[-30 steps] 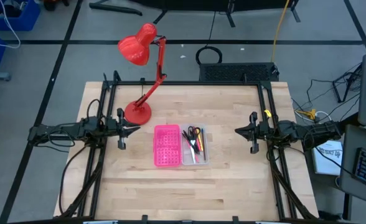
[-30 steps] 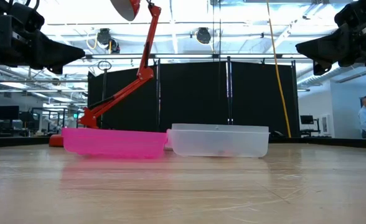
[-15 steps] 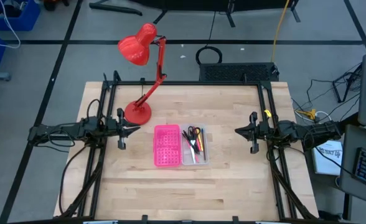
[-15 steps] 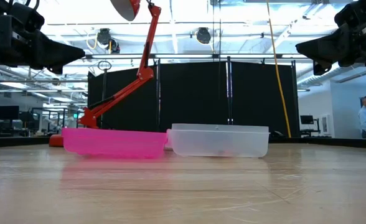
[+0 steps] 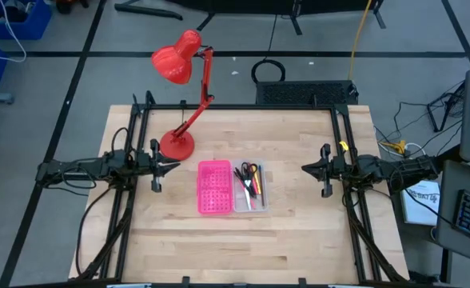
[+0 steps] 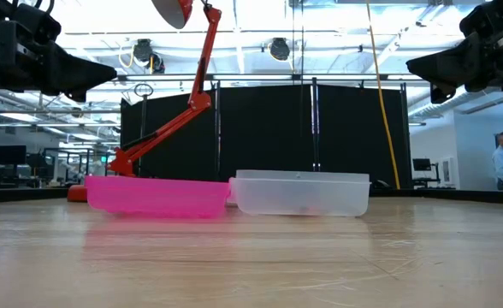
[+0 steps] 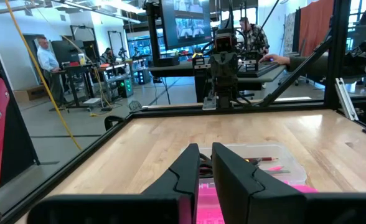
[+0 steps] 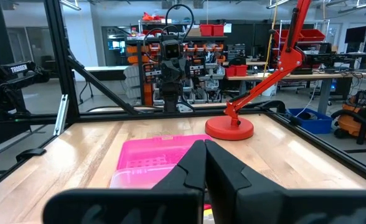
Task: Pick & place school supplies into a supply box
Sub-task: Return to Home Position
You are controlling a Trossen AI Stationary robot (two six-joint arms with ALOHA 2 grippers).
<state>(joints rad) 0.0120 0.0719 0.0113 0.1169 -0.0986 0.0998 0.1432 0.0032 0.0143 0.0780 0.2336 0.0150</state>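
The supply box lies open and flat on the table's middle: its pink gridded half point(image 5: 214, 187) beside its clear tray half point(image 5: 249, 189). Pens and pencils point(image 5: 248, 190) and black-handled scissors point(image 5: 251, 170) lie inside the clear tray. My left gripper point(image 5: 175, 166) hovers slightly open to the left of the box, high above the table point(image 6: 106, 73). My right gripper point(image 5: 305, 168) hovers shut to the right of it, equally high point(image 6: 414, 64). Both point toward the box, and neither touches anything.
A red desk lamp stands with its round base point(image 5: 176, 145) on the table just behind and left of the pink half, and its head point(image 5: 175, 62) leans past the far edge. Black frame rails run along the table's sides. Bare wood lies in front of the box.
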